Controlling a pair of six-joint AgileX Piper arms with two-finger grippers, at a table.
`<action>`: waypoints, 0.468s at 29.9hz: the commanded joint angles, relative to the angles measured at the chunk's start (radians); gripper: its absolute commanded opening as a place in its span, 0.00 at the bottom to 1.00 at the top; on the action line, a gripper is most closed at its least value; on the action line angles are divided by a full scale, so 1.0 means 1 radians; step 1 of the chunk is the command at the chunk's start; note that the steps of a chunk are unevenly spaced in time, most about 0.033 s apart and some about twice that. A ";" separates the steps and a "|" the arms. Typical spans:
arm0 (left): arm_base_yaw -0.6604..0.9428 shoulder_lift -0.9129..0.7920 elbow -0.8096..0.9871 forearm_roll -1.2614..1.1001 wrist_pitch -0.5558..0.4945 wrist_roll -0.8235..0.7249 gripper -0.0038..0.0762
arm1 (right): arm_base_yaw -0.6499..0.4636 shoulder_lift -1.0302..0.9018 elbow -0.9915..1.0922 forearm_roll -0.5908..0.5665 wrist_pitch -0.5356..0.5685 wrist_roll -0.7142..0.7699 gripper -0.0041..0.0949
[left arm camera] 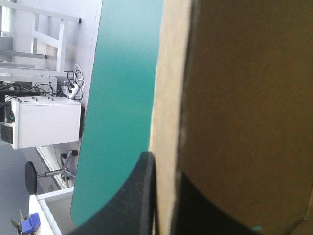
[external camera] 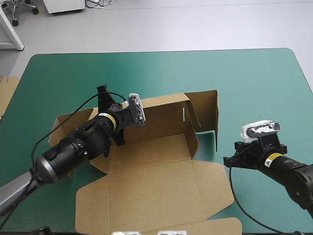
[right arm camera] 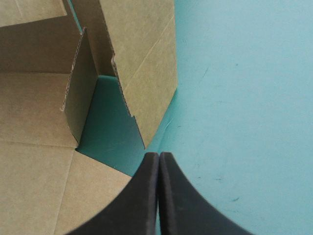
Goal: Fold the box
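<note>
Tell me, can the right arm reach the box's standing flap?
Probably yes: the right gripper lies just beside that flap, only bare teal-green cover between them, though its fingers are shut.

I've got the box [external camera: 161, 181] in the middle of the table [external camera: 254, 78], far wall raised. Left gripper [left arm camera: 165, 169] straddles that wall near its left end; right gripper [right arm camera: 159, 156] sits just right of the box. Spare board [external camera: 6, 93] lies at the table's left edge.

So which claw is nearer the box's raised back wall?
Left. The left claw is shut on the back wall; the right claw, shut, sits apart, off the box's right side.
</note>
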 commanded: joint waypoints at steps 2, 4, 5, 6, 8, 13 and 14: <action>-0.008 -0.030 0.039 0.042 -0.028 -0.100 0.03 | -0.003 -0.017 -0.114 0.004 -0.043 -0.001 0.02; -0.012 -0.030 0.076 0.047 -0.041 -0.105 0.03 | -0.003 -0.017 -0.161 0.004 -0.032 0.006 0.02; -0.017 -0.030 0.093 0.060 -0.048 -0.115 0.04 | -0.003 -0.013 -0.186 0.004 -0.017 0.013 0.02; -0.024 -0.030 0.111 0.083 -0.056 -0.130 0.03 | -0.003 -0.006 -0.207 0.004 0.001 0.018 0.02; -0.038 -0.030 0.136 0.156 -0.061 -0.184 0.03 | -0.003 0.015 -0.255 -0.001 0.044 0.032 0.02; -0.057 -0.030 0.142 0.227 -0.061 -0.260 0.04 | -0.003 0.083 -0.361 0.001 0.107 0.056 0.02; -0.057 -0.030 0.142 0.227 -0.063 -0.262 0.04 | -0.003 0.108 -0.390 0.001 0.124 0.062 0.02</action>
